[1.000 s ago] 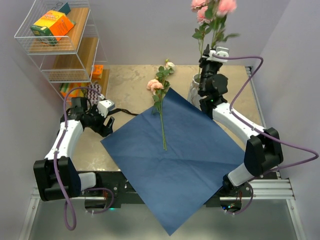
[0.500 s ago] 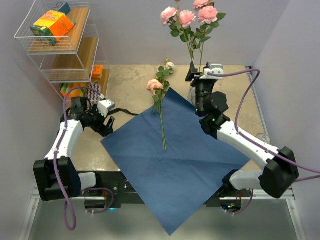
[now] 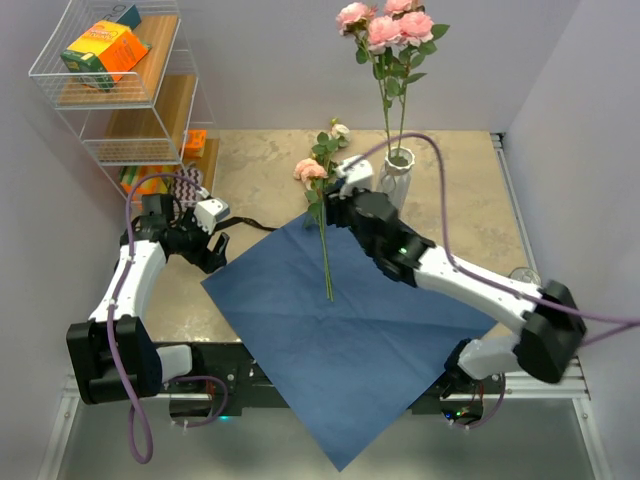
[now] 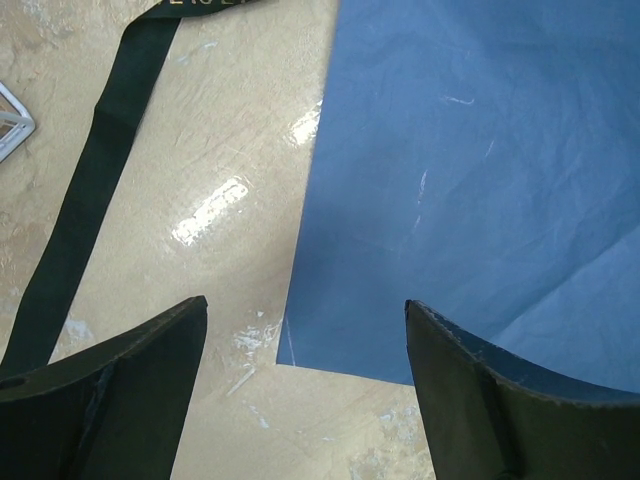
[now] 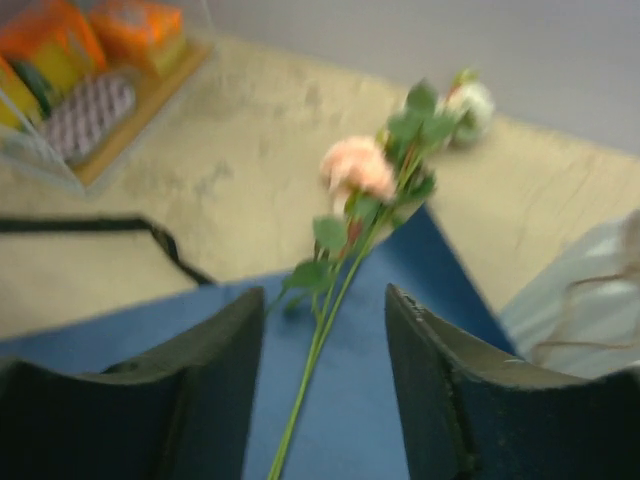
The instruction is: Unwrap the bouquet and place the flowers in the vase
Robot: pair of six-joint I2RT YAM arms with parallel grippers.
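Observation:
The bouquet is undone: its blue paper [image 3: 380, 310] lies flat on the table. Two flowers [image 3: 323, 245] rest on the paper, with a peach head [image 3: 310, 170] and a cream head [image 3: 340, 130] past its far corner. The white vase [image 3: 397, 176] holds several pink roses [image 3: 390, 25]. My right gripper [image 3: 330, 207] hovers open over the lying stems [image 5: 318, 345], which run between its fingers [image 5: 425, 370] untouched. My left gripper [image 3: 213, 250] stands open and empty above the paper's left corner [image 4: 290, 355]. The black ribbon [image 4: 90, 200] lies loose beside it.
A wire shelf rack [image 3: 120, 90] with an orange box [image 3: 105, 45] stands at the back left. Walls close in behind and on both sides. The paper's near corner [image 3: 340, 450] hangs over the table's front edge.
My right arm swung left from the vase to above the lying flowers, leaving the pink roses standing in the vase. Its jaws opened. The left arm stayed still.

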